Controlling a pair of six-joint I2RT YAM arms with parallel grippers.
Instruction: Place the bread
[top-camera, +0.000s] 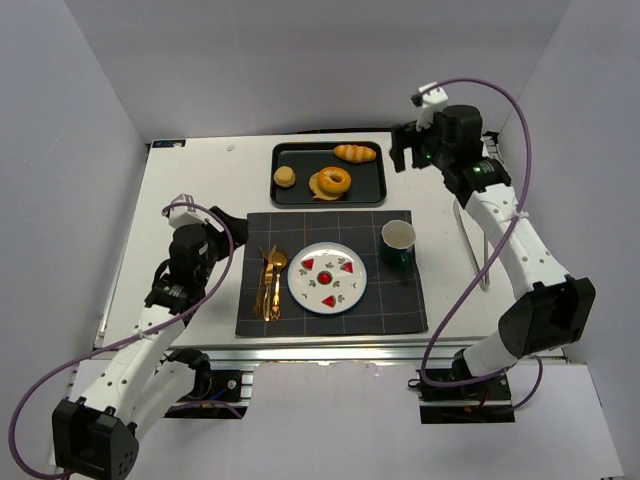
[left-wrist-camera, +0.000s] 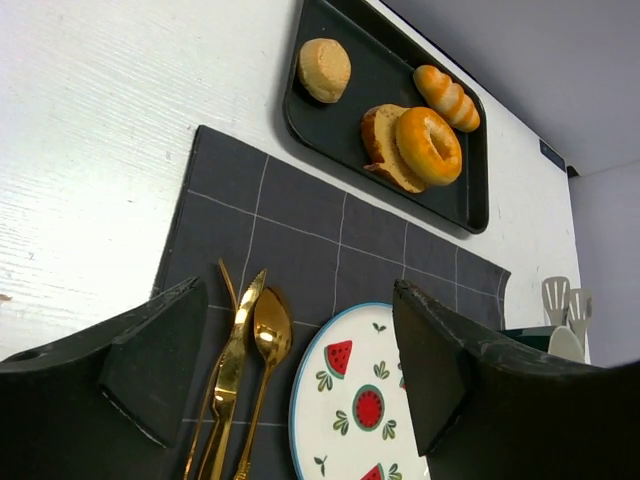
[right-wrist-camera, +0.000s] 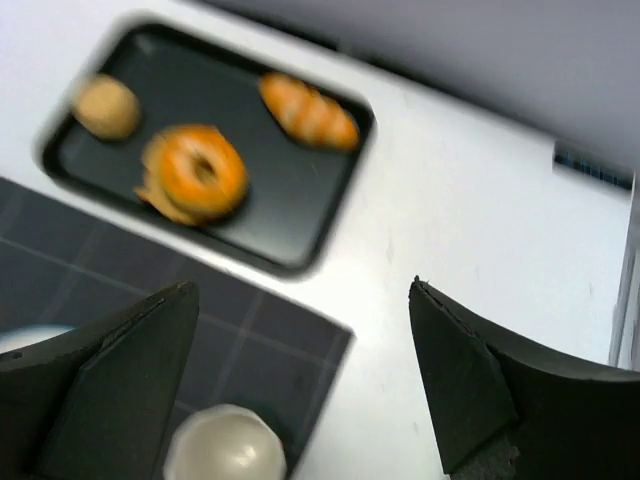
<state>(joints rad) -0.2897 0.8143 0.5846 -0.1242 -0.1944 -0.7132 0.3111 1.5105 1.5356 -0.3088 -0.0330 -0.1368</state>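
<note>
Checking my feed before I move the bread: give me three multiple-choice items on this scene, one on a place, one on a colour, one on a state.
1. Relative to the plate, the cup is:
A. on its left
B. on its right
C. on top of it

2. The cutlery is:
A. silver
B. gold
C. black

3. The right gripper is:
A. open and empty
B. shut on a roll
C. shut on the cup

Answers:
1 B, the top view shows the cup right of the plate.
2 B, all the pieces shine gold.
3 A, its wrist view shows the jaws spread with nothing between them.
</note>
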